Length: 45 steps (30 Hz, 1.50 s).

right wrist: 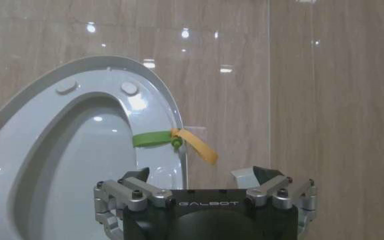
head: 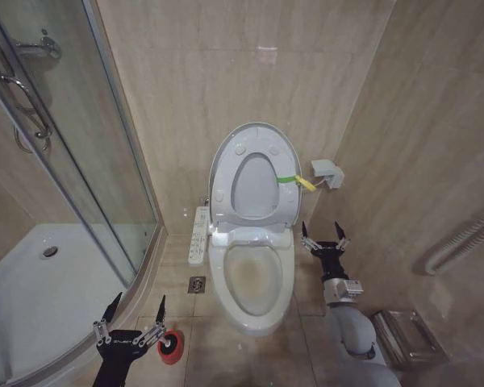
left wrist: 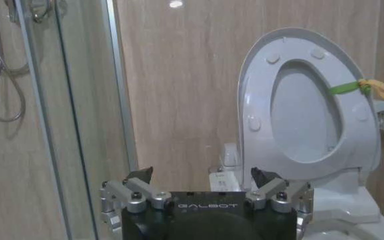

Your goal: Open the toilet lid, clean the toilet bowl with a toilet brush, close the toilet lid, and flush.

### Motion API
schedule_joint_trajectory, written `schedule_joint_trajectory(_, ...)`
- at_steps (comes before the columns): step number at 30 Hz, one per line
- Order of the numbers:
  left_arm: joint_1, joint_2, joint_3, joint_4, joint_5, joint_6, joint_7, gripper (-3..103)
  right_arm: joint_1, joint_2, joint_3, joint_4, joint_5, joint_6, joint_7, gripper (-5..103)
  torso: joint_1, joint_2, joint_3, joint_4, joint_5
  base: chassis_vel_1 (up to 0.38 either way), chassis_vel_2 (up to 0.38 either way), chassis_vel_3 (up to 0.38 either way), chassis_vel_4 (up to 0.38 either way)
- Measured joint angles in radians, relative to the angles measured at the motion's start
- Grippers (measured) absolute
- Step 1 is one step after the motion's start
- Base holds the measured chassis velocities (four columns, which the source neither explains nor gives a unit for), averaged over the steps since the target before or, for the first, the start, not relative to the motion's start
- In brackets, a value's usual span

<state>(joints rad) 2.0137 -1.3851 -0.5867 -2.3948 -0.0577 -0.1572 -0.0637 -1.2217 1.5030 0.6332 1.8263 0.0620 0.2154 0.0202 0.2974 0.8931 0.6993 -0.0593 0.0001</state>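
Observation:
The toilet lid (head: 254, 187) stands upright against the back wall, with the seat ring (head: 224, 173) raised against it and a green and yellow strap (head: 294, 180) on its right edge. Below, the toilet bowl (head: 254, 278) lies uncovered, yellowish inside. The toilet brush (head: 170, 347) sits dark-headed in its red cup on the floor left of the bowl. My left gripper (head: 139, 300) hovers open just left of the brush. To the right of the bowl my right gripper (head: 321, 229) is open, holding nothing. The left wrist view shows the left gripper (left wrist: 202, 174) facing the lid (left wrist: 305, 115). In the right wrist view the right gripper (right wrist: 199, 174) faces the lid (right wrist: 92, 165).
A glass shower door (head: 89, 161) and white shower tray (head: 56, 282) fill the left side. A white control panel (head: 199, 234) hangs left of the bowl, above a floor drain (head: 197, 284). A small wall box (head: 327, 172), a grab rail (head: 460, 242) and a metal holder (head: 407, 339) are on the right.

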Motion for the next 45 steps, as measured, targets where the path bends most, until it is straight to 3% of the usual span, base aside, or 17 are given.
schedule_joint_trajectory(7,0.0,0.0,0.0,0.0,0.0,0.0,0.0,99,-0.008,-0.011,0.031,0.01,-0.01,0.021,0.019,100,0.0,0.0,0.0,-0.0004,0.0,-0.066,0.06,0.07,-0.058)
schedule_joint_trajectory(15,0.0,0.0,0.0,0.0,0.0,0.0,0.0,99,0.017,-0.031,0.027,0.011,-0.001,-0.012,0.023,100,-0.001,0.0,0.0,-0.0001,0.0,0.0,0.0,0.0,0.0)
schedule_joint_trajectory(36,0.0,0.0,0.0,0.0,0.0,0.0,0.0,99,0.056,-0.06,0.032,-0.041,0.005,-0.008,0.03,100,0.0,0.0,0.0,0.0,0.0,-0.079,0.079,0.076,-0.079)
schedule_joint_trajectory(45,0.0,0.0,0.0,0.0,0.0,0.0,0.0,99,0.045,-0.088,0.133,-0.002,-0.044,-0.001,0.041,100,0.0,0.0,0.0,-0.0005,0.0,-0.098,0.079,0.08,-0.086)
